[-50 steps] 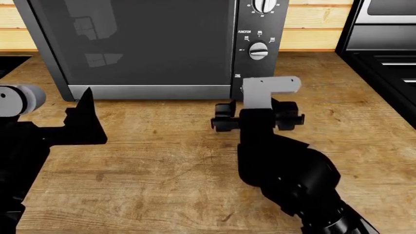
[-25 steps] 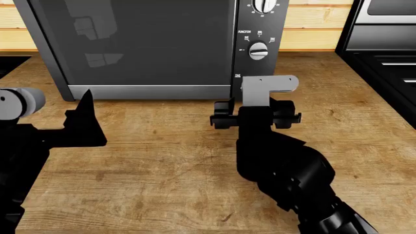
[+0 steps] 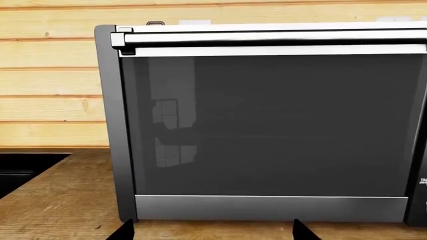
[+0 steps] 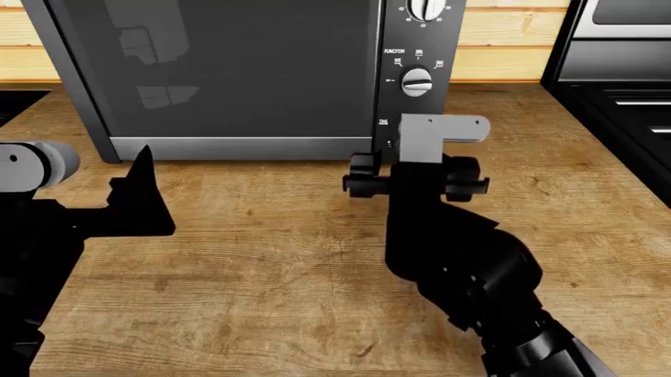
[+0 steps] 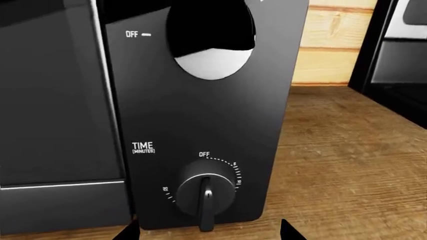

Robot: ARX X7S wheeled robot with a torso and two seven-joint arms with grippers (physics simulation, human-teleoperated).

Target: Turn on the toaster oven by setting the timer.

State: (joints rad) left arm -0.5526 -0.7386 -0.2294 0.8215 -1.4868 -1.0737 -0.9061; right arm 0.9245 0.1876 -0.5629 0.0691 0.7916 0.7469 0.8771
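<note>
The toaster oven point(image 4: 231, 71) is a dark grey box with a dark glass door, standing at the back of the wooden counter. Its black panel point(image 5: 207, 115) is in the middle of the right wrist view. The timer point(image 5: 205, 192), a round knob under an "OFF" mark and beside the "TIME" label point(image 5: 142, 146), sits low on the panel with its ridge vertical. My right gripper point(image 5: 208, 232) is open, its tips wide apart just short of the knob. In the head view my right gripper point(image 4: 414, 177) and its grey bracket hide the timer. My left gripper point(image 3: 213, 232) is open and empty, facing the glass door point(image 3: 267, 125).
The "FUNCTION" knob point(image 4: 417, 81) and a top knob point(image 4: 427, 8) sit higher on the panel. A black stove point(image 4: 618, 78) stands at the right. A dark recess point(image 3: 27, 165) lies left of the oven. Wooden counter point(image 4: 262, 251) spreads in front.
My right gripper has moved a little forward, closer to the oven's panel. The left arm has barely moved.
</note>
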